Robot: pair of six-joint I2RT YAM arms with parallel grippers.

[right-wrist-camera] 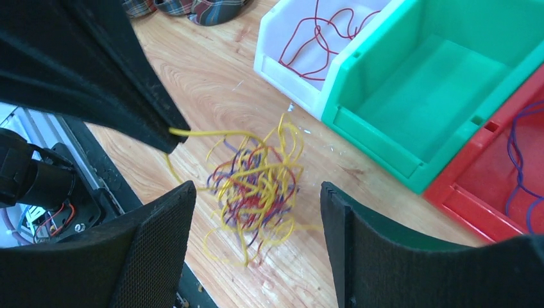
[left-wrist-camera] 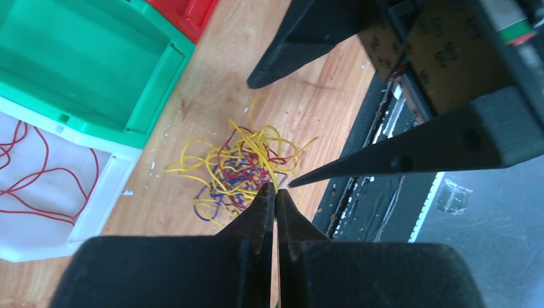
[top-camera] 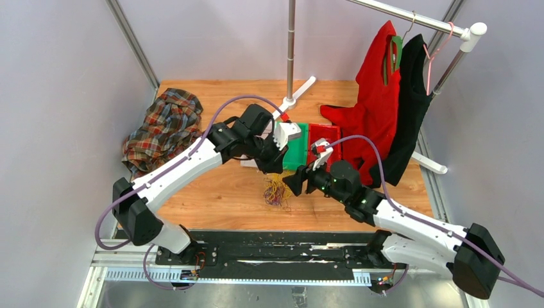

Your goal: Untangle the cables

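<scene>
The cables (top-camera: 276, 190) hang as one small tangle of yellow, dark red and purple strands (left-wrist-camera: 244, 163) above the wooden table near its front edge. My left gripper (left-wrist-camera: 276, 188) is shut on a yellow strand (right-wrist-camera: 212, 133) at the tangle's edge, and the strand runs taut from its tips. My right gripper (right-wrist-camera: 256, 186) stands open just to the right of the tangle (right-wrist-camera: 256, 189), touching nothing. Loose red strands (left-wrist-camera: 45, 173) lie in the white bin (left-wrist-camera: 119, 173), and a purple one (right-wrist-camera: 516, 160) in the red bin (right-wrist-camera: 475, 205).
An empty green bin (right-wrist-camera: 359, 122) sits between the white and red bins, just behind the tangle. A plaid shirt (top-camera: 163, 128) lies at the back left. Red (top-camera: 375, 106) and black (top-camera: 410, 102) garments hang from a rack on the right. A black rail (top-camera: 269, 247) runs along the near edge.
</scene>
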